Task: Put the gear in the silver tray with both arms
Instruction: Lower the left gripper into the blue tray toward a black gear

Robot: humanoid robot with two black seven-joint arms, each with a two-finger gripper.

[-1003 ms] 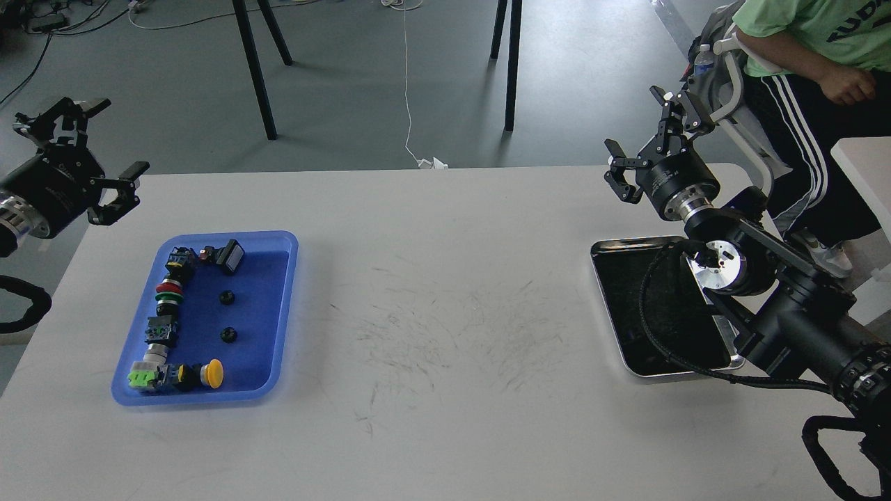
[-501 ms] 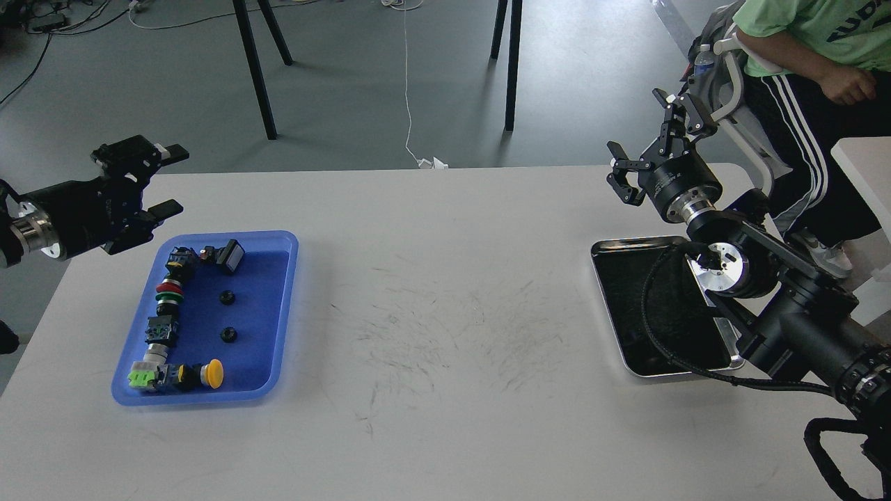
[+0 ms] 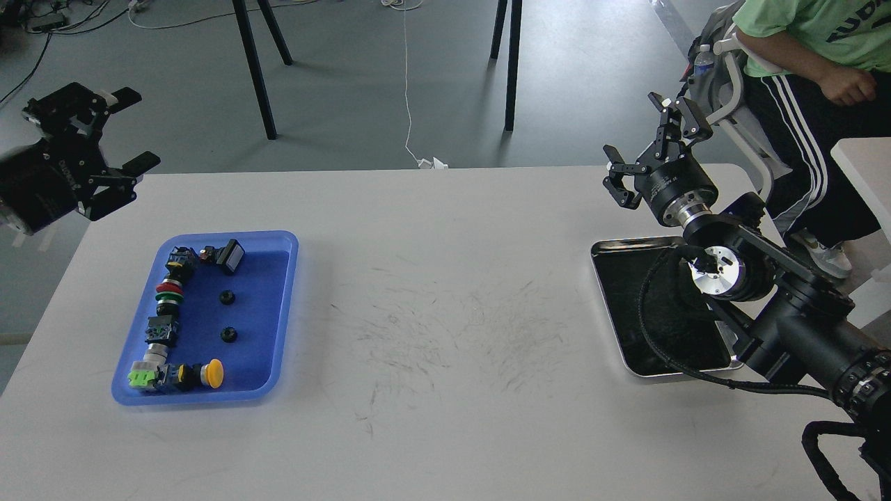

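The left hand (image 3: 118, 132) hangs above the far-left corner of the counter (image 3: 445, 292), its two fingers spread wide and holding nothing. It sits up and to the left of the blue tray (image 3: 285, 278), not yet over it.

Inside the blue tray, a column of push-button switches (image 3: 167, 306) runs down the left wall and turns along the near wall, ending in a yellow mushroom button (image 3: 213, 373). Two small black round parts lie apart on the open floor of the tray: the farther gear (image 3: 226, 298) and the nearer gear (image 3: 228, 335). I judge these to be the gears, though they are too small to show teeth.

The step in hand looks like the reach for a gear. To do it well, the left hand should come down straight over one gear with its fingers straddling it, clear of the switch column and of the other gear. Each is low and flat, so the fingertips need to reach nearly to the tray floor before closing; a shallow close would likely slip off the top.

Far to the right, the silver tray (image 3: 612, 245) lies near the counter's right edge; its dark bottom seems bare, with part hidden by the right arm. The right hand (image 3: 644, 142) hovers beyond the tray's far rim, fingers spread and empty. A handover near mid-counter seems the sensible route.
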